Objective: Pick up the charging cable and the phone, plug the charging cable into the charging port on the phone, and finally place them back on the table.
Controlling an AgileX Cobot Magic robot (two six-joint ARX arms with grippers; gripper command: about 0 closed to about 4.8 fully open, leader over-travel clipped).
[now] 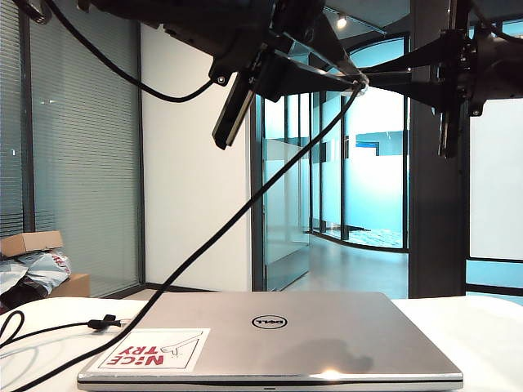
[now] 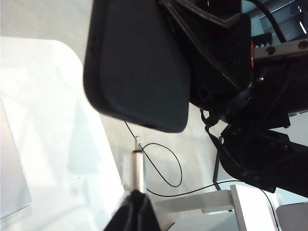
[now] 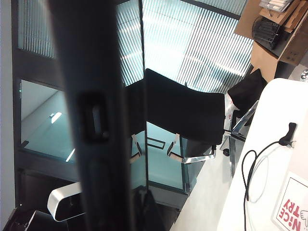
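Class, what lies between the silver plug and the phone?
Nothing: the left wrist view shows a bare gap between the left hand's plug and the phone in the right hand.

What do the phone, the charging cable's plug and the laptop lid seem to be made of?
Phone: matte black, probably plastic or coated; it shows no glare.
Charging cable: black flexible cord, likely rubbery; its plug looks like brushed silver metal.
Laptop: silver lid, likely aluminium, with a soft sheen.
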